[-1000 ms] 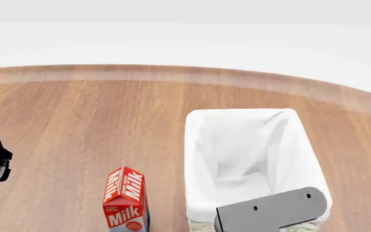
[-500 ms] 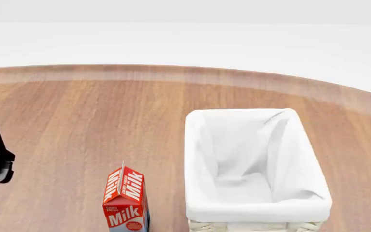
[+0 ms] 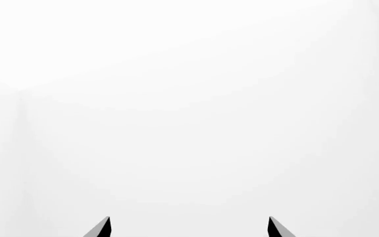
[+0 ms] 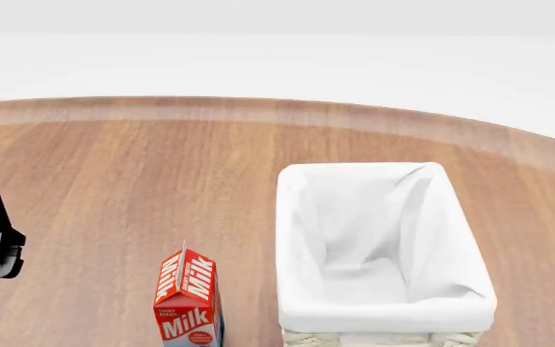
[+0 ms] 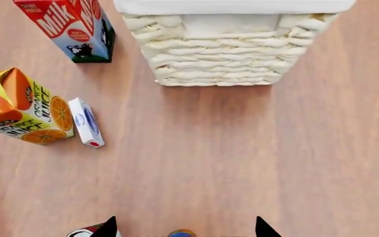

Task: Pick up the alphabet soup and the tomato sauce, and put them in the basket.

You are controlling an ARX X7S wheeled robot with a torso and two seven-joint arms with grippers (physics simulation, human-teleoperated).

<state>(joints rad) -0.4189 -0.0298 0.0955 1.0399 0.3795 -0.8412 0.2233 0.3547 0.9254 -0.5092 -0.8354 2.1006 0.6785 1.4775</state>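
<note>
Clearly early in the job. Largest first: table (image 4: 113, 181), wooden, carrying everything. Basket (image 4: 384, 307) next, standing open with only white lining showing inside, so neither can delivered yet, judging by the head view. Seen from the right wrist, basket's woven wall (image 5: 222, 59) faces the camera. Milk carton (image 4: 188, 300) upright just beside the basket. Orange juice carton (image 5: 25, 106) farther from the basket than the milk, standing upright, with a small white box (image 5: 85, 122) touching or nearly touching it on the basket-facing side.

Smallest: at the right wrist picture's edge, well apart from the basket, a sliver of red and white (image 5: 87, 231) and a blue-orange speck (image 5: 181, 233), possibly the tomato sauce and the soup, too cropped to say for sure.

Right gripper (image 5: 184, 228): tips spread, nothing between them. Left gripper (image 3: 189, 227): likewise spread and empty, facing blank white, away from the basket.

Still to do: both grasps, both carries, both drops.
</note>
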